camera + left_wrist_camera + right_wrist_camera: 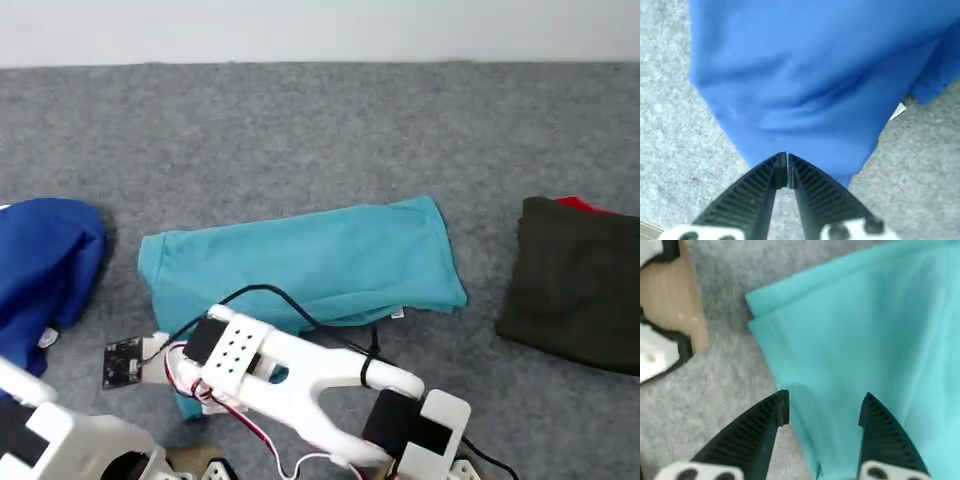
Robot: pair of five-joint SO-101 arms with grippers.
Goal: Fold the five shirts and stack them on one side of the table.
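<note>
A teal shirt [310, 262] lies partly folded at the table's middle. My right arm [300, 385] stretches from the near edge over the shirt's near-left corner. In the right wrist view my right gripper [826, 410] stands open just above the teal shirt [865, 340], one finger over the carpet and one over the cloth. A blue shirt [45, 262] lies bunched at the left edge. My left gripper [787, 170] is shut, its tips at the rim of the blue shirt [815, 75]. At the right, a folded dark olive shirt [575, 280] lies on a red one [578, 204].
Grey carpet [300, 130] covers the table, with open room behind the teal shirt. A wooden board [685, 300] holding the white arm bases [655, 355] sits at the near edge beside the teal shirt's corner. My left arm's base [60, 440] is at the near left.
</note>
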